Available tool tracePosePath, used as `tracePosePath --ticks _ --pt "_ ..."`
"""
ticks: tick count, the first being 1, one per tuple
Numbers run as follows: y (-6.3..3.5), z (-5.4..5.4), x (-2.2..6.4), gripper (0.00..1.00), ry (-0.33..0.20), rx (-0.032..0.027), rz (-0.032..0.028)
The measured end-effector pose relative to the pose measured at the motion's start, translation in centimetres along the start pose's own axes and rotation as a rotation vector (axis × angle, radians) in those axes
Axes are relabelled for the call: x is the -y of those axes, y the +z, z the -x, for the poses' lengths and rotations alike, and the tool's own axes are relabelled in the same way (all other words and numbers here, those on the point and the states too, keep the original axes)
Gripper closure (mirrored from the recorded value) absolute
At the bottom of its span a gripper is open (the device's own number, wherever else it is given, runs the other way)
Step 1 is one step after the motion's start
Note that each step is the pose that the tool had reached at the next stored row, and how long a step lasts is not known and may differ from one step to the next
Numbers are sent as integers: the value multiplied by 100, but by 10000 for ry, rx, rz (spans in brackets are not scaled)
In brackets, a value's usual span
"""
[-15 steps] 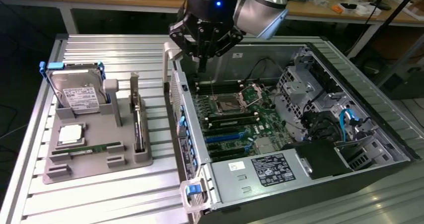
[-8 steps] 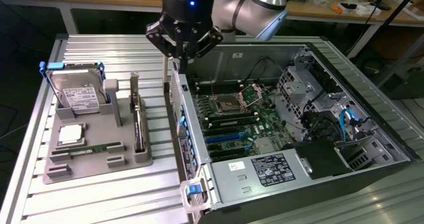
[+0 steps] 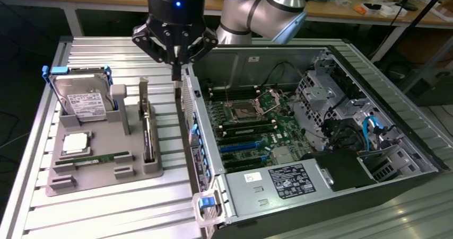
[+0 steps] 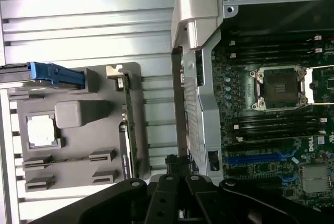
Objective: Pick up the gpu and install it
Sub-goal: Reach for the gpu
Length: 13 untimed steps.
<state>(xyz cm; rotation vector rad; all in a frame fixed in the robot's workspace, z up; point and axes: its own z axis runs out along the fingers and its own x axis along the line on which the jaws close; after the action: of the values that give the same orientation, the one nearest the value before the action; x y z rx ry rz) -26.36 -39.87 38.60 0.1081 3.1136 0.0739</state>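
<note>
The gpu (image 3: 148, 135) stands on its long edge in a slot of the grey holder (image 3: 106, 180), its black face and green edge showing. In the wrist view the gpu (image 4: 127, 130) is a thin dark strip along the holder's side. My gripper (image 3: 176, 72) hangs above the table, over the gap between the holder and the computer case's rear wall, just to the exterior view's right of the card. Its fingers are shut with nothing between them. The shut fingertips (image 4: 172, 162) show in the wrist view beside the case wall.
The open computer case (image 3: 396, 143) lies on the exterior view's right, motherboard up, with blue card slots (image 3: 244, 146). The holder also carries a hard drive (image 3: 81, 98) in a blue caddy, a processor (image 3: 76, 142) and a memory stick (image 3: 103, 158).
</note>
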Motion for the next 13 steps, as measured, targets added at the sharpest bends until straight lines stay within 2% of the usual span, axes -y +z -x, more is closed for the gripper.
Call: tracePosePath --ticks 9,13 --pt "28 -87 8 89 -625 -35 15" --pt "32 -248 14 89 -649 -35 17"
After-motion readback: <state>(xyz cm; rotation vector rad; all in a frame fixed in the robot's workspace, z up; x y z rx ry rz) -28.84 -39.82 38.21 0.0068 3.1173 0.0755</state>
